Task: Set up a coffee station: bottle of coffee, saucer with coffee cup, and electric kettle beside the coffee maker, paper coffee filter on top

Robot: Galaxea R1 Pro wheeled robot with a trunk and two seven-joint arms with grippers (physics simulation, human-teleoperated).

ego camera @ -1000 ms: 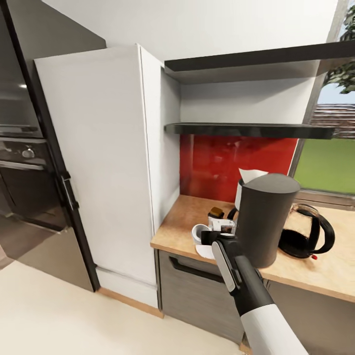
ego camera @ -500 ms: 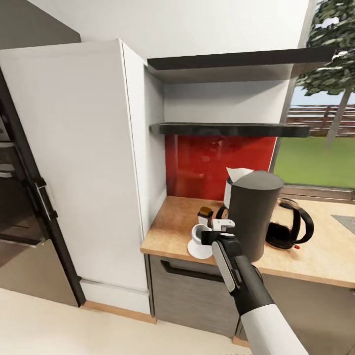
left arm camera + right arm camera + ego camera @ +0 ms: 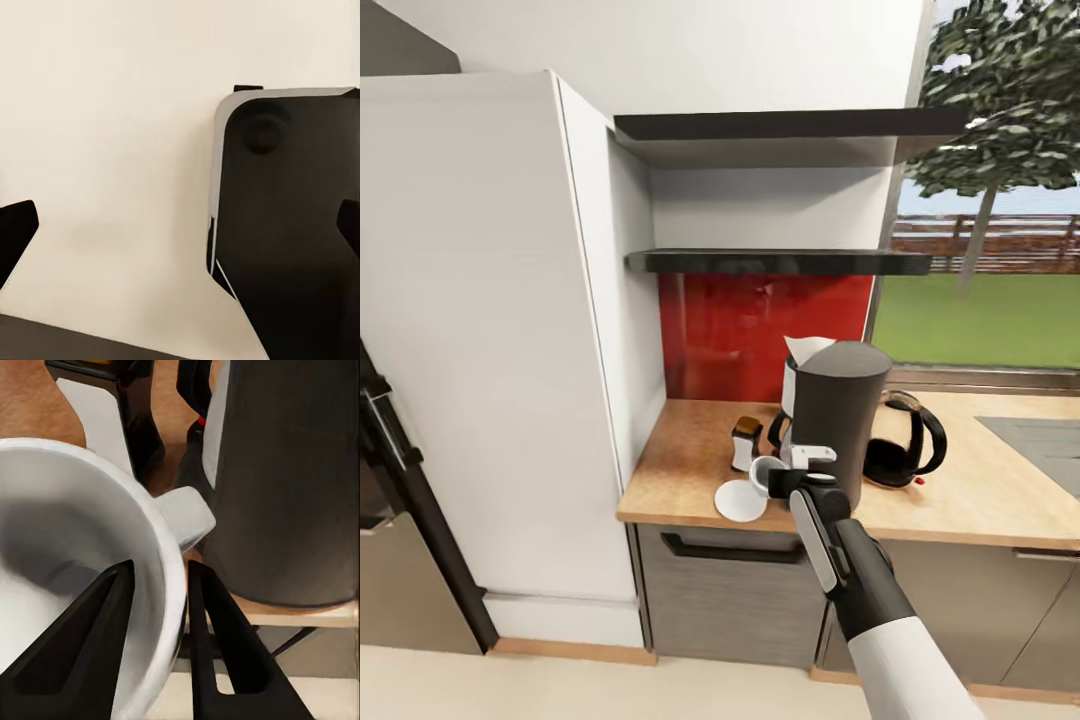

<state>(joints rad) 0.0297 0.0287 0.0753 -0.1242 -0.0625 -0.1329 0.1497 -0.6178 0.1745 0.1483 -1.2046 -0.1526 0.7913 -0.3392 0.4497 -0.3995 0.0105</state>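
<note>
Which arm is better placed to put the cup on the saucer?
The right. Its pincer already grips the cup by the rim, just beside the saucer. The left pincer faces the floor.

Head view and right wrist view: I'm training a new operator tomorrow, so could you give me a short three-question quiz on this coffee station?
1. True or false: the bottle of coffee stands on the countertop.
2. What is the right tool clamped on? A) the rim of the coffee cup; B) the saucer; C) a cabinet handle.
3. Name the appliance standing between the coffee maker and the sink.

Key: 1 true; 2 A; 3 the electric kettle.
</note>
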